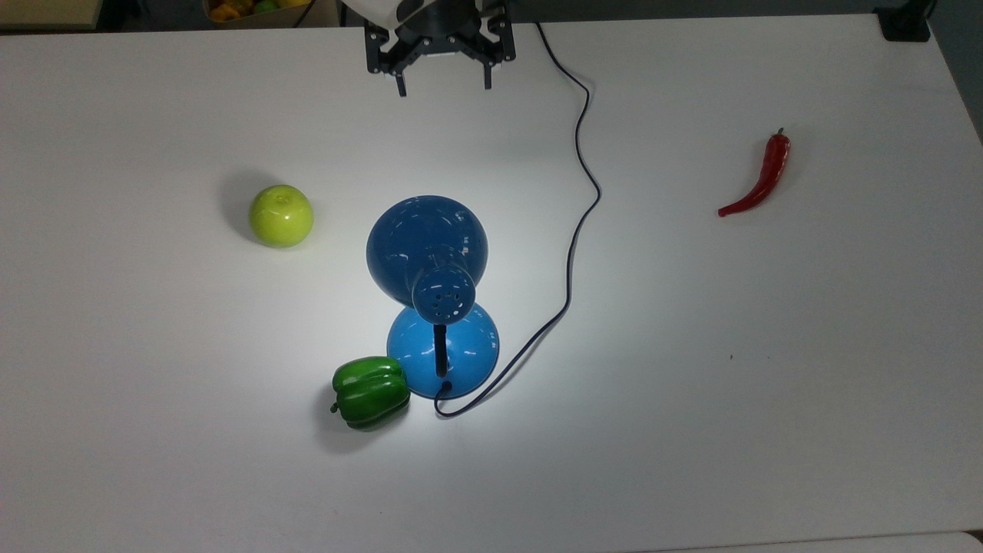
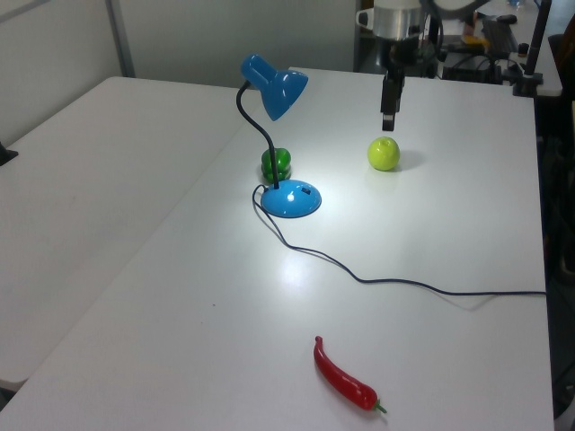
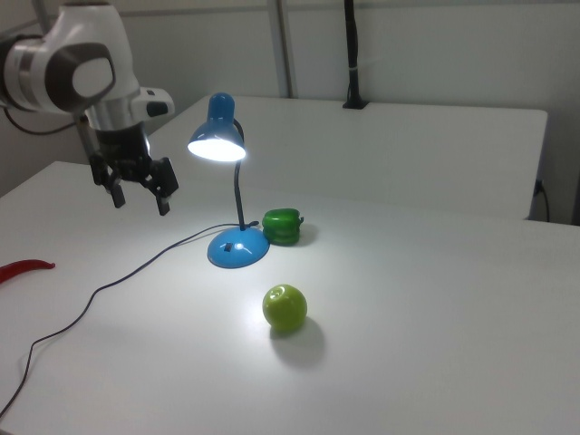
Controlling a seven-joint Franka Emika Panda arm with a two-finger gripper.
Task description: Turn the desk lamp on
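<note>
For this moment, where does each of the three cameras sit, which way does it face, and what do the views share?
Top view: overhead, looking straight down on the white table; the open gripper shows at the top edge.
Left view: raised at the chili pepper end, looking along the table toward the arm; the gripper hangs above the green apple.
Right view: raised on the apple side, looking across at the lit shade; arm and gripper at the right view's left.
Shared: all show the desk lamp, green bell pepper and apple.
</note>
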